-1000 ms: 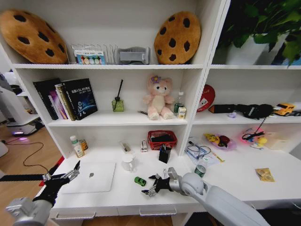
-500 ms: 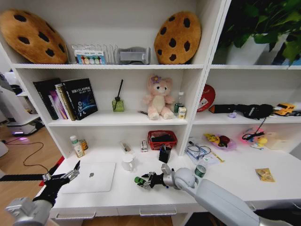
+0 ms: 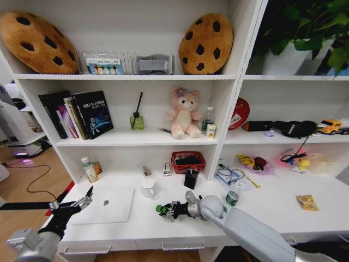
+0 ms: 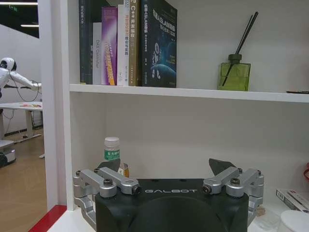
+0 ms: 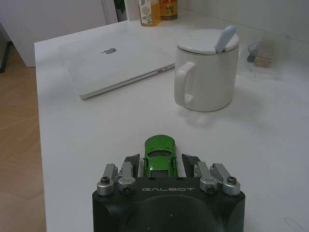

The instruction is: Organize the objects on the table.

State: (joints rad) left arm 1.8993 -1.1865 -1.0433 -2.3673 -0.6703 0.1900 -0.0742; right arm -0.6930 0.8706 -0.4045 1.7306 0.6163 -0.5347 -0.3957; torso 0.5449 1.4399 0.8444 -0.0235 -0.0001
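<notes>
Up on your top shelf sit two brown cookie-shaped cushions [image 3: 38,41] with dark spots, one at each end. Below, you have a row of upright books [image 3: 77,113], a green glass reed diffuser [image 3: 137,121] and a pink plush toy [image 3: 184,113]. Lower still, a red mesh basket [image 3: 188,162] stands behind a white lidded mug [image 5: 207,70]
</notes>
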